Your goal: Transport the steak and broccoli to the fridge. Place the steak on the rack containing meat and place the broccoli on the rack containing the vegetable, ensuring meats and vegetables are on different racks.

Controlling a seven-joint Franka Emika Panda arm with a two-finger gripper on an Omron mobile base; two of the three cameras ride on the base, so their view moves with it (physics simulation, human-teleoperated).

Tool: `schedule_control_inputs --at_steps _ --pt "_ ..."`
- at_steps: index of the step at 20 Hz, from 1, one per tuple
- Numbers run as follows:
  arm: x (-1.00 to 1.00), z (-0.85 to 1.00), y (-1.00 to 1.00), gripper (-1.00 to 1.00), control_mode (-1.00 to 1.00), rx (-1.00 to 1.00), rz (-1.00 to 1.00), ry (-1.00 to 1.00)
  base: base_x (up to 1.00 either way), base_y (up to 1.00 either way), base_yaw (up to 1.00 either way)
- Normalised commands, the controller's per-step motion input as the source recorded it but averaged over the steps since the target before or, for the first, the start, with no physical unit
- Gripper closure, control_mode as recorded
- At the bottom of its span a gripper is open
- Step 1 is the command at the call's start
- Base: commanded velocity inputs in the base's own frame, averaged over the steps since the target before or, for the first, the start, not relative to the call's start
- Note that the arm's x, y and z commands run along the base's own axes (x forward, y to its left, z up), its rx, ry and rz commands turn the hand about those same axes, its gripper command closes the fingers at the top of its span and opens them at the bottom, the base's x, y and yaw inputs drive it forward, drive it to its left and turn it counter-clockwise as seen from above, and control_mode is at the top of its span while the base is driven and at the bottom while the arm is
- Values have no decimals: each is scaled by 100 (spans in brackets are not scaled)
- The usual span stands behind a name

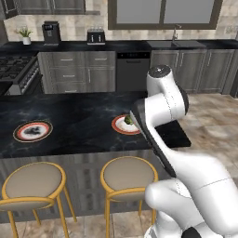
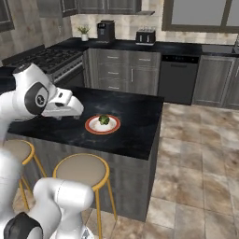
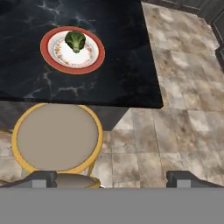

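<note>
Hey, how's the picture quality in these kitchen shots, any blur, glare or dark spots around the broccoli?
Left base view: soft and slightly blurred, the arm covers part of the plate. Right base view: even flat light, the broccoli is small but readable. Hand view: sharpest on the broccoli, no glare on the black counter, faint shadow under the stool.

Black marble island [image 1: 83, 123], yellow stools [image 1: 128, 176], tan tile floor [image 2: 196, 158].
</note>
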Motion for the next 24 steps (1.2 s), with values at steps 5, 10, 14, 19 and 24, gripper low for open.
schedule_control_inputs --at_steps 5,10,14,19,24 --pt "51 -27 -2 -100 -100 15 -1 25 0 0 0" --pt "61 -29 0 -100 -100 2 0 17 0 0 0" --pt "66 -32 0 -100 -100 0 0 16 0 0 0" --pt "55 -32 0 -100 -100 3 0 12 0 0 0" --pt "41 -42 0 -100 -100 5 0 5 0 0 0"
